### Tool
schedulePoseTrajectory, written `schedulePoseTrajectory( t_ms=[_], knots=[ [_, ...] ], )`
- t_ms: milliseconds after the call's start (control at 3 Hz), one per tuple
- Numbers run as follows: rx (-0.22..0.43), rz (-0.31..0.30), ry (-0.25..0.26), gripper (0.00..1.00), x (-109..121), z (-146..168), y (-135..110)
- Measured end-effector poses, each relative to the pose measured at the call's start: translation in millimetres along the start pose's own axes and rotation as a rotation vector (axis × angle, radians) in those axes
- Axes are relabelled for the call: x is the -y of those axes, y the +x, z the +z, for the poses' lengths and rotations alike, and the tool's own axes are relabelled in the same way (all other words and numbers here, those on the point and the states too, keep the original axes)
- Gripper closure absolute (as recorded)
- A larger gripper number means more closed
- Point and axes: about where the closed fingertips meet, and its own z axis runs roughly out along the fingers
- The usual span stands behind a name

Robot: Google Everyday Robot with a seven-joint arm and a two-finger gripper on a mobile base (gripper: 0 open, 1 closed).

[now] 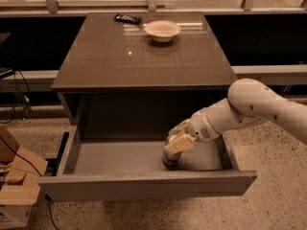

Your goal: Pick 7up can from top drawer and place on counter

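Top drawer (144,186) is standing pulled out; its left and middle floor is lying bare, leaving room from above. Gripper (175,146) is sitting low in the right part, directly over the 7up can (171,161), the arm (249,107) crossing the right wall. Counter (144,61) edge is overhanging the drawer's back. White bowl (162,30) and dark flat object (127,18) are occupying the counter's far edge; its near half is lying open
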Motion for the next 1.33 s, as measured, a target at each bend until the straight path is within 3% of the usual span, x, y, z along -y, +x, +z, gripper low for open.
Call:
schedulePoseTrajectory(
  t_ms=[333,667,1333],
  knots=[
    [-0.002,-0.018,0.009,0.89,-6,-10,-6],
    [0.014,-0.052,0.024,1.0,-10,-31,-24],
    [0.045,-0.259,0.083,1.0,-13,-115,-105]
  ],
)
